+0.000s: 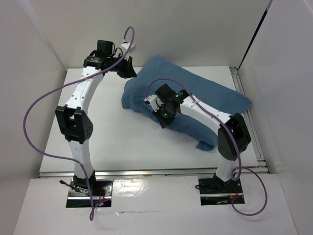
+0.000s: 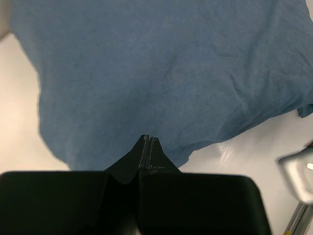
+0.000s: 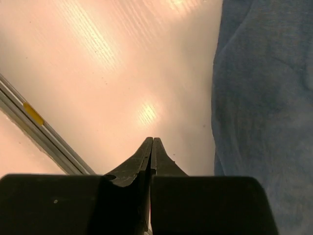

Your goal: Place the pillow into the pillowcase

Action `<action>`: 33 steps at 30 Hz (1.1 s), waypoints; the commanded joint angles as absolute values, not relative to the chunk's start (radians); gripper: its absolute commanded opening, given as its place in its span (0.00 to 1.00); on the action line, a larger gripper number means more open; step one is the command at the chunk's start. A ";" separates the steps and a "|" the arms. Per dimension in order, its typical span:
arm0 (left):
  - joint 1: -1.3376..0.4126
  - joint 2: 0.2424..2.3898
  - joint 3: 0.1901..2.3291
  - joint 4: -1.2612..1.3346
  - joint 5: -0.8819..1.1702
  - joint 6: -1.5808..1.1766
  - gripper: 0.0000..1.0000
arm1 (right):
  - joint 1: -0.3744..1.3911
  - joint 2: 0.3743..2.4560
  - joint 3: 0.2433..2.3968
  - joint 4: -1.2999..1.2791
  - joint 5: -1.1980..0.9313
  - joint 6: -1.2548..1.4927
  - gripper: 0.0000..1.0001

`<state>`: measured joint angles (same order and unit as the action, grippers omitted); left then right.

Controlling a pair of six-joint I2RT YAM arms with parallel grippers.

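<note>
Left side: the left end effector (image 2: 148,141) was extended to the far-left part of the tabletop (image 1: 122,142), with its fingers pressed together and nothing visibly between them. Its tips stood at the left border of the pillowcase (image 1: 205,90), over the cloth's edge. Whether they touched the fabric could not be determined from the wrist view. The position suggests it was placed to tend that border, not to carry anything.

Centre: the pillowcase lay across the far-right half of the tabletop, wrinkled and rounded. No white or yellow of the pillow was visible in any view. In my judgement the pillow sat wholly inside the case, since the cloth stood full and not flat (its opening could not be located). On that reading the insertion was essentially done, with only tidying or release left.

Right side: the right end effector (image 3: 151,143) hung above the near-left portion of the pillowcase, fingers together and empty. Its camera looked onto bare tabletop, the blue cloth to one side and a metal rail (image 3: 44,132) to the other. It gripped no fabric, which is consistent with an arm idle or clear of the work.
</note>
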<state>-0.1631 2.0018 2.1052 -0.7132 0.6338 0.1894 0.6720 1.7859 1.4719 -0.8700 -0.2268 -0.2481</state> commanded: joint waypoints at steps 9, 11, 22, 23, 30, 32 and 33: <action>-0.245 2.265 2.186 -0.563 0.802 0.131 0.00 | 0.650 1.589 1.462 -0.689 0.153 -0.201 0.00; -0.256 2.293 2.206 -0.528 0.813 0.101 0.00 | 0.650 1.569 1.430 -0.657 0.216 -0.201 0.00; -0.308 2.442 2.270 -0.432 0.727 0.089 0.00 | 0.471 1.641 1.362 -0.571 0.276 -0.158 0.00; -0.308 2.442 2.232 -0.433 0.718 0.098 0.00 | 0.445 1.670 1.349 -0.552 0.265 -0.158 0.00; -0.308 2.451 2.152 -0.432 0.519 0.170 0.00 | 0.319 1.848 1.430 -0.517 0.160 -0.067 0.00; -0.308 2.463 2.170 -0.500 0.479 0.205 0.00 | 0.308 1.897 1.448 -0.526 0.108 -0.055 0.00; -0.308 2.464 2.171 -0.517 0.462 0.219 0.00 | 0.308 1.916 1.460 -0.537 0.083 -0.046 0.00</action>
<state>-0.3153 2.4336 2.1635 -0.4473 0.5976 0.1299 0.3023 1.8706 1.4059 -0.5713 0.1764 -0.0910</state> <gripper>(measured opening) 0.026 0.007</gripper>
